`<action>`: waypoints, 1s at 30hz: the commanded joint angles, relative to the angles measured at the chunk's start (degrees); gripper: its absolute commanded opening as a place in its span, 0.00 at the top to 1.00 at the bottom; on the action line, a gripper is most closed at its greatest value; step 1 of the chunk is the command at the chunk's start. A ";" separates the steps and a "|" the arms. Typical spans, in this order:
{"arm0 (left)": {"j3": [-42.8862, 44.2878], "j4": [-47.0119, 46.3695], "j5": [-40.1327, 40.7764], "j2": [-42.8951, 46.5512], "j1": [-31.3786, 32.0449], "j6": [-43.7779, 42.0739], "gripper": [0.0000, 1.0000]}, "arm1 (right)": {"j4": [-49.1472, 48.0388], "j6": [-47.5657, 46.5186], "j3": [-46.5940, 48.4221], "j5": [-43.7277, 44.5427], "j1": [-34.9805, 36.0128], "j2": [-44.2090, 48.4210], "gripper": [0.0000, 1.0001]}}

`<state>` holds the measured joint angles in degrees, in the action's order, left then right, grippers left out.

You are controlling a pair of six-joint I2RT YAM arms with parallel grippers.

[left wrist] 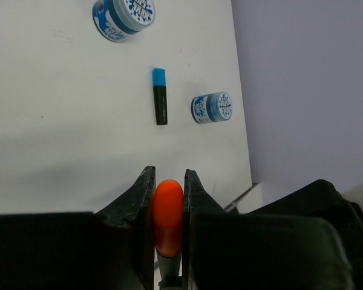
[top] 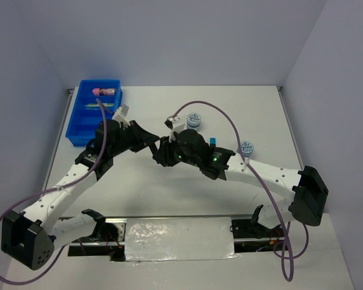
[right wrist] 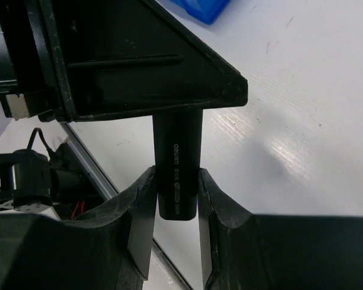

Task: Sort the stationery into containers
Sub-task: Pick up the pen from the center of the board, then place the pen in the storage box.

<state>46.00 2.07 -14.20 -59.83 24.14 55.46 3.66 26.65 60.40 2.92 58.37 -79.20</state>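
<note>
Though overhead unclear, left claw [left wrist: 169, 176] gripping marker [left wrist: 168, 211]

The work surface is a flat, matt white rectangular table top [top: 169, 193], with light scuff marks in the wrist views. Plain pale lavender-grey walls enclose it on three sides: a back wall [top: 181, 42], a left wall [top: 18, 121] and a right wall [top: 345, 109]. A crinkled silver reflective panel [top: 178, 238] lies along the near edge. Lighting is soft and even, with a mild sheen on the table.
</note>
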 commanded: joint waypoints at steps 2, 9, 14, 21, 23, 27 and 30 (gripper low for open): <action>2.08 -3.30 -0.13 -0.98 0.82 0.96 1.00 | -1.82 -1.17 4.10 0.60 0.34 -0.60 0.84; 10.59 8.82 13.75 -3.09 -3.73 -5.35 1.00 | -0.23 2.43 -0.09 4.99 -2.63 2.98 0.00; 17.61 9.02 11.03 -13.10 -23.68 -4.05 1.00 | 0.20 4.20 -9.75 6.23 -7.12 14.22 0.00; 20.43 -0.48 18.20 -26.96 -37.06 5.71 0.99 | 4.68 1.39 -15.84 5.52 -9.76 23.73 0.00; 24.13 -1.27 19.29 -30.68 -38.55 5.36 0.99 | 5.21 0.95 -17.42 5.35 -10.38 26.45 0.00; 25.02 -8.99 19.12 -37.88 -40.84 7.11 0.90 | 6.00 -0.98 -19.27 3.68 -11.87 30.32 0.00; 25.89 -11.30 18.94 -41.40 -41.37 7.73 0.89 | 7.49 -2.22 -19.18 3.24 -13.02 32.09 0.00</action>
<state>69.30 -2.59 3.22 -99.20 -16.49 61.56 10.17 26.92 41.04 6.87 46.30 -49.19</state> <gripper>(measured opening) 0.304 0.997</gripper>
